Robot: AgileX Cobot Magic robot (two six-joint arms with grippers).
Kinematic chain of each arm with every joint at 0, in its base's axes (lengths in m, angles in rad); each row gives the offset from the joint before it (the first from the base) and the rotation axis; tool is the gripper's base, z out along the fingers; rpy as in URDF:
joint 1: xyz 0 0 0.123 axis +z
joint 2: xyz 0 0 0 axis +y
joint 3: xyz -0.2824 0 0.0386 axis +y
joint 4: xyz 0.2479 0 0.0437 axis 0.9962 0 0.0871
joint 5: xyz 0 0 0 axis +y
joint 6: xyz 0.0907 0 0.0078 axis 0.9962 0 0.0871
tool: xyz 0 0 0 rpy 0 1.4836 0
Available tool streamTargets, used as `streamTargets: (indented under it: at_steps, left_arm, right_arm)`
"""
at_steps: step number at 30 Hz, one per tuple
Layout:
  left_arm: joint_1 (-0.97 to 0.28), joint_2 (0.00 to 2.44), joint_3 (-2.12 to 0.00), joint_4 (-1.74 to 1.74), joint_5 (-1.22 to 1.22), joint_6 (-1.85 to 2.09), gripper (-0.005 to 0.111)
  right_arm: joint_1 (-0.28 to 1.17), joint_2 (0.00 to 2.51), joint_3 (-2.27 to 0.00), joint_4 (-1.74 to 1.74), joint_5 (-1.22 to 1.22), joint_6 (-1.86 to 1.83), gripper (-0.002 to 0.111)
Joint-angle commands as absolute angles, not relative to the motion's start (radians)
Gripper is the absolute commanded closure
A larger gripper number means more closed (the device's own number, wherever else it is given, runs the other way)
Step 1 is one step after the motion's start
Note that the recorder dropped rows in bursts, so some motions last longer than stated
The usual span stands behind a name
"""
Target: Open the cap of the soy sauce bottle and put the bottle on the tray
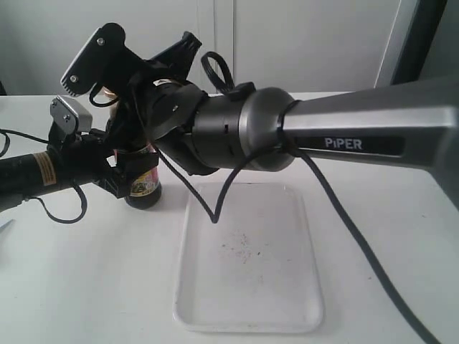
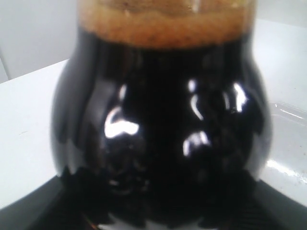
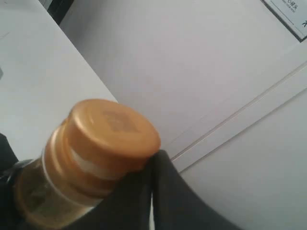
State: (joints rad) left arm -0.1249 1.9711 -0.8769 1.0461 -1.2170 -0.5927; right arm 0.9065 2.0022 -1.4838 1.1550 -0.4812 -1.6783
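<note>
The soy sauce bottle (image 1: 145, 188) stands upright on the white table, just left of the tray's (image 1: 247, 315) far corner. My left gripper (image 1: 123, 175) comes in from the left and is shut on the bottle's body. The bottle's glossy dark body under its brown neck fills the left wrist view (image 2: 158, 120). My right arm reaches across from the right to the bottle's top. In the right wrist view the orange-gold cap (image 3: 112, 127) sits slightly raised, a white band showing under it. My right gripper (image 3: 154, 159) is shut, its tips pressed against the underside of the cap's rim.
The white tray, with dark specks (image 1: 240, 247) at its middle, lies in front of the right arm (image 1: 344, 136), whose cable (image 1: 344, 215) hangs over it. A tray edge (image 2: 288, 163) shows beside the bottle. A white wall stands behind.
</note>
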Motion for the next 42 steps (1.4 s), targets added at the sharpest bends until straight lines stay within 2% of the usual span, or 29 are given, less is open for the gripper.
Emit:
streamTargets:
  at_steps: [1, 11, 20, 31, 42]
  left_arm:
    - [-0.133, 1.967, -0.872, 1.080, -1.221, -0.595, 0.107]
    - [-0.133, 1.967, -0.872, 1.080, -1.221, -0.595, 0.107]
    - [-0.133, 1.967, -0.872, 1.080, -1.221, -0.595, 0.107]
    - [-0.133, 1.967, -0.872, 1.085, -1.221, -0.595, 0.107]
    - [-0.133, 1.967, -0.870, 1.087, -1.221, -0.595, 0.107]
  right_arm:
    - [0.922, 2.001, -1.509, 1.152, -0.480, -1.704, 0.108]
    - [0.929, 2.001, -1.642, 1.154, -0.457, -1.706, 0.108]
    - [0.885, 1.986, -1.662, 1.508, -0.450, -1.641, 0.108]
    - [0.787, 1.893, -1.507, 1.522, -0.314, -1.685, 0.108]
    - [0.639, 1.759, -1.351, 1.500, 0.057, -1.731, 0.108]
